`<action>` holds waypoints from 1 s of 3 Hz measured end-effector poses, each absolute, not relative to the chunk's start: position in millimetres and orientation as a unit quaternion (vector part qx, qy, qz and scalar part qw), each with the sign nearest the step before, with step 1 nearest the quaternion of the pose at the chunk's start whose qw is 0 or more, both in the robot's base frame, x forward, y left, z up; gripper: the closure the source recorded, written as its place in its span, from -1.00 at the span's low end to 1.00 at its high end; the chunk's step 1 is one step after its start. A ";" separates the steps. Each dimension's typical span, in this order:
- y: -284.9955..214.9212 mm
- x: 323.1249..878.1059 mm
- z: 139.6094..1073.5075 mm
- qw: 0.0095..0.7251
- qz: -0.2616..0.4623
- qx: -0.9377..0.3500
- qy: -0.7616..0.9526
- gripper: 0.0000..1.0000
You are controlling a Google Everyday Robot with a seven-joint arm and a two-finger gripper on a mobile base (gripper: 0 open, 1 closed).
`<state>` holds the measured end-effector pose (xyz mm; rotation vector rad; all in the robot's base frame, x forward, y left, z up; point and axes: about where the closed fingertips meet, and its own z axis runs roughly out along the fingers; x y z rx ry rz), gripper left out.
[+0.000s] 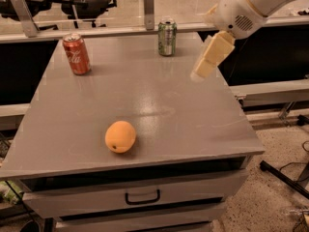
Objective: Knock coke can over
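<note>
Camera view, items as I log them from the remote station:

1. Coke can [76, 53]: red, silver top, white Coca-Cola script facing me. It stands upright at the far left corner of the grey table [174, 105].
2. Green-and-silver can [167, 37]: upright at the far edge, right of centre. I cannot read its label.
3. Orange [120, 136]: near the front edge, left of centre.
4. Gripper [200, 74]: cream, angled down and leftward above the table's right side, well apart from the coke can. It carries nothing I can see, and I cannot tell how far open it is.
5. Drawer handle [143, 196]: dark, below the tabletop.
</note>
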<state>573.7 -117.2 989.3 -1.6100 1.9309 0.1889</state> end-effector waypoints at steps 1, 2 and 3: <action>-80.8 605.0 987.5 0.321 0.090 -0.610 0.719 -1.00; -34.7 633.6 988.0 0.338 0.111 -0.607 0.711 -1.00; -5.7 652.4 986.3 0.348 0.126 -0.594 0.714 -1.00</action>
